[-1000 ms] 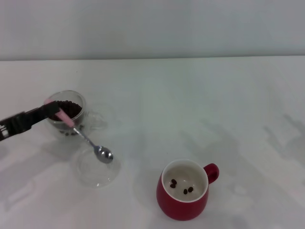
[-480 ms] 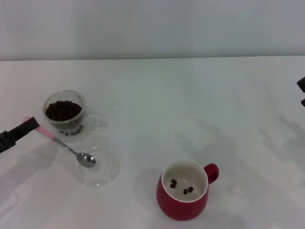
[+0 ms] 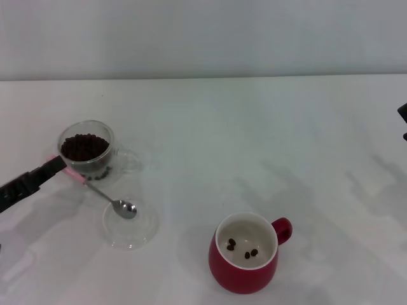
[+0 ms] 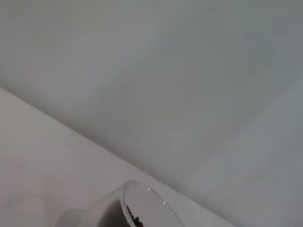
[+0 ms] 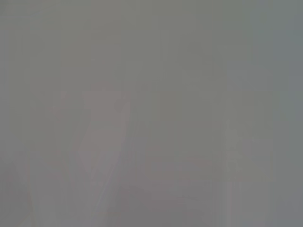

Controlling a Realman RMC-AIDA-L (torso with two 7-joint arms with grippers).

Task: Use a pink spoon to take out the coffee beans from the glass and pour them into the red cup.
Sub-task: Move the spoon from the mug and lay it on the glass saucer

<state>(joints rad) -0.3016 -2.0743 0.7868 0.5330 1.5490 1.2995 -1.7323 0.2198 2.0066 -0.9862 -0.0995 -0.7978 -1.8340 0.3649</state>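
The glass [image 3: 88, 151] stands at the left of the table, full of dark coffee beans [image 3: 84, 147]; its rim [image 4: 147, 208] also shows in the left wrist view. My left gripper [image 3: 56, 166] comes in from the left edge, shut on the pink handle of the pink spoon [image 3: 102, 193]. The spoon's metal bowl [image 3: 124, 208] hangs empty over a flat clear disc, just in front of the glass. The red cup [image 3: 247, 253] sits at the front centre with four beans [image 3: 245, 250] inside. Only a dark tip of my right gripper [image 3: 402, 121] shows at the right edge.
A flat round clear glass disc [image 3: 131, 223] lies on the white table in front of the glass. A pale wall runs behind the table. The right wrist view shows only a plain grey surface.
The left gripper drew the spoon away to the left from the glass, then moved it back slightly to the right. The spoon bowl stays over the disc.
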